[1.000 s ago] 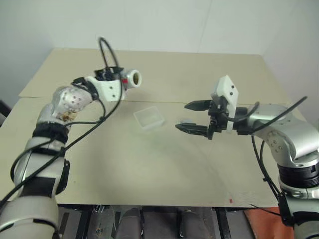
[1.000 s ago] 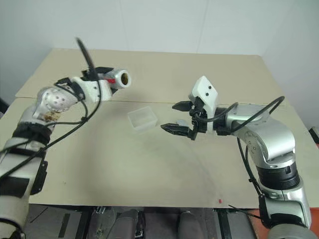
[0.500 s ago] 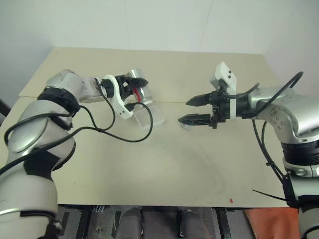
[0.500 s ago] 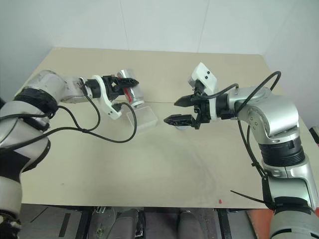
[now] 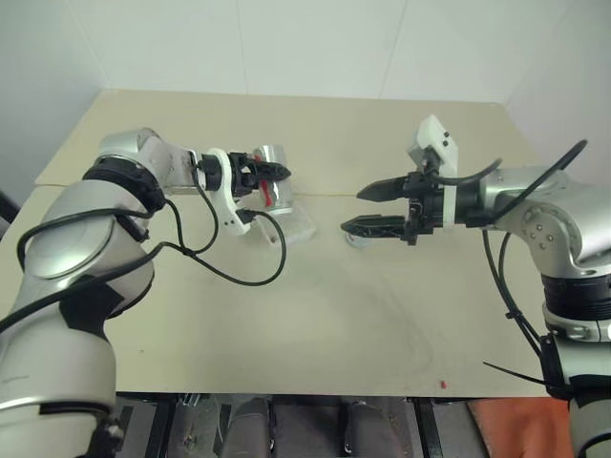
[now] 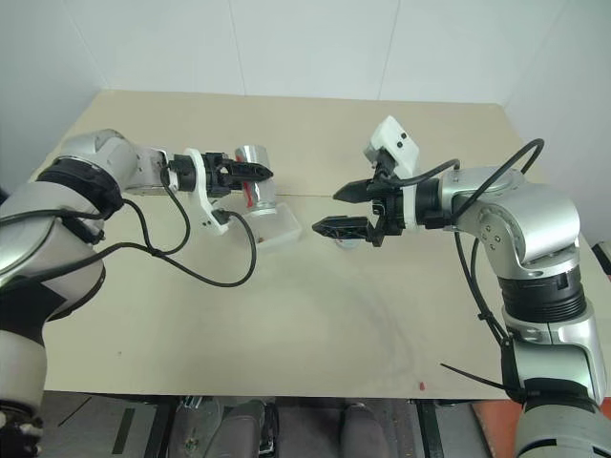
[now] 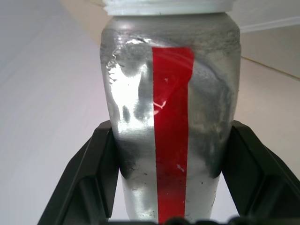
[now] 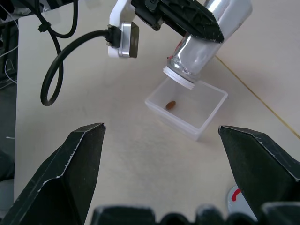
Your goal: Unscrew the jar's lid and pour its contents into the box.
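A wide, matte beige rectangular tabletop [image 5: 315, 315] fills the middle of the scene, with a thin seam [image 5: 496, 198] crossing it from side to side (as if two boards meet there). Plain white walls [image 5: 315, 43] rise behind it, joining in a corner at far right, under soft, even light.

Left hand [image 6: 250, 174] tips the jar [image 6: 258, 186] over the box [image 6: 279, 225]

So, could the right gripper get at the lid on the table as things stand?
Probably yes. The right gripper hangs open just above the lid, with bare table around it; the left gripper, tipping the jar over the box, stays clear.
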`<state>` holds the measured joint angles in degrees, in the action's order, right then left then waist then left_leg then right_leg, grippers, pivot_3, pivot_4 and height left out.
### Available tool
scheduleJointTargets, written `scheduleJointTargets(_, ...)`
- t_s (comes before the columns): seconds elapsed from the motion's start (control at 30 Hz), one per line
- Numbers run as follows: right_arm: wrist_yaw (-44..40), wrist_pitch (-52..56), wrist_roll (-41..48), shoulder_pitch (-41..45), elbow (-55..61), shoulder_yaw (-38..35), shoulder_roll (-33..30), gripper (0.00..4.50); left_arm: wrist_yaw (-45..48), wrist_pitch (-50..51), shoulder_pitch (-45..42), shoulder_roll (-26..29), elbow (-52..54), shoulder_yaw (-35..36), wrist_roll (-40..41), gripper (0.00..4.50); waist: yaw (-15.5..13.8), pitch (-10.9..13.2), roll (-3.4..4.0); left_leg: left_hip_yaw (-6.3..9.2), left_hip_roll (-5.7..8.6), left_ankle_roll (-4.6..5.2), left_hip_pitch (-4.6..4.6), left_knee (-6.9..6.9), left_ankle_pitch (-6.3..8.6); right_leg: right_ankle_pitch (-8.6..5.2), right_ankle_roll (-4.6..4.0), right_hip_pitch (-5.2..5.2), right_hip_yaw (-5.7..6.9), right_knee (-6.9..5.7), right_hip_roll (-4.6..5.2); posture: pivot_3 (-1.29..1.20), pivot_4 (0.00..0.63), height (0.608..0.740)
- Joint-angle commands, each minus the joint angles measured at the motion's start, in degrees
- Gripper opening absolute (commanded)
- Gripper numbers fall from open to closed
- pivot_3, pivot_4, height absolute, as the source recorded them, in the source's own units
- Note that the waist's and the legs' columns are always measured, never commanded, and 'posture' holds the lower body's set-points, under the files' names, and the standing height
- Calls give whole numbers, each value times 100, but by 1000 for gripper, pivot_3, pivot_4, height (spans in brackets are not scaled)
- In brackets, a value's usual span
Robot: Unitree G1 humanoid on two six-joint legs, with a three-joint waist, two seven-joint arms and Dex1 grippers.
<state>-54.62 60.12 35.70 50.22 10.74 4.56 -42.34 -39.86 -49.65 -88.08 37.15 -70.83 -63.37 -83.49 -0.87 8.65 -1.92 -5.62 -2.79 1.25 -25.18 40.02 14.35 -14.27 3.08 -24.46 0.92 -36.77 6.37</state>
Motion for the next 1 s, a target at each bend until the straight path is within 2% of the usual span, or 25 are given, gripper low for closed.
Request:
scheduleJointTargets(0.03,67,-59,112,-28,145,-280,2,4473,479,-394,-37,263,-169,690,881,2738,5,0,0,0,0,0,0,1,0,0,0,0,0,0,0,0,150,740)
scheduleJointTargets(0.17,213,-55,188,-155,160,-441,88,4473,1638,-751,372,507,-419,1725,2201,2738,16,0,0,-1,-1,-1,1,5,-1,0,0,0,1,-3,1,0,150,740)
scheduleJointTargets(0.33,414,-6,313,-311,236,-628,177,4473,3826,-972,1310,505,-451,3408,4448,2738,30,0,1,-3,-3,-2,1,15,-2,0,0,1,2,-12,2,0,150,740)
scheduleJointTargets(0.43,589,46,432,-429,295,-832,286,4473,6192,-350,2381,90,70,4887,6904,2738,25,-1,2,-2,-4,-3,1,21,-2,0,0,3,6,-16,3,0,150,740)
scheduleJointTargets(0.53,693,96,548,-503,323,-954,362,4473,7488,800,3260,-146,1195,5641,8338,2738,46,-1,2,3,-7,-2,1,31,-2,0,0,8,17,-21,6,0,150,740)
scheduleJointTargets(0.6,749,101,604,-562,366,-986,381,4473,7740,1674,3748,-269,1993,5979,8888,2738,58,-1,2,7,-7,-2,0,34,-2,0,0,9,18,-23,5,0,150,740)
scheduleJointTargets(0.7,849,130,679,-645,448,-1059,412,4473,7609,2902,4449,-461,3177,6365,9415,2738,90,-1,2,18,-6,-2,1,34,-2,0,0,11,17,-26,3,0,150,740)
scheduleJointTargets(0.83,1071,186,853,-780,610,-1219,463,4473,6959,3937,5353,-792,4386,6747,9603,2738,99,-2,2,28,-3,-2,11,33,-2,0,0,23,15,-27,3,0,150,740)
scheduleJointTargets(1.0,1311,274,1066,-912,791,-1371,466,4473,6473,4763,5971,-1167,5261,7012,9713,2738,82,-2,2,34,-3,-3,16,33,-3,0,0,28,17,-29,2,0,150,740)
